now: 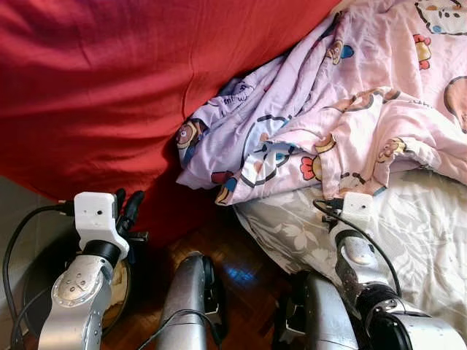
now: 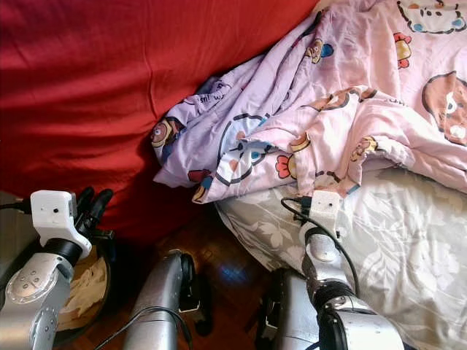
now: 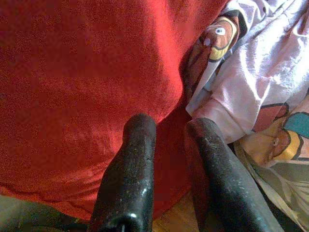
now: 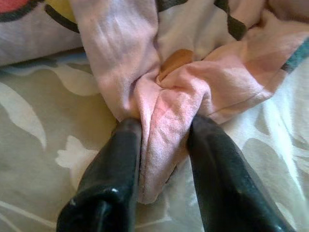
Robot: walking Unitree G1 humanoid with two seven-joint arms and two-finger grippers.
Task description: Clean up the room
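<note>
Right gripper (image 4: 161, 145) fingers pinch the near edge of the pink cartoon blanket (image 1: 350, 109) on the bed (image 1: 423, 233); left gripper (image 3: 169, 128), fingers narrowly apart, faces the red cover (image 1: 109, 87)

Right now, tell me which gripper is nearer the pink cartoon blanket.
Right. The right gripper is pinching a fold of the pink cartoon blanket at its edge. The left gripper hangs open off to the side, by the red sheet.

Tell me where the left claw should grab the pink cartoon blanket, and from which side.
Probably the bunched lilac corner of the pink cartoon blanket, where it overhangs the grey floral sheet beside the red cover. Folds there stand proud, so come from the floor side, robot's left. The left claw hangs open nearby; the right claw already pinches a fold.
</note>
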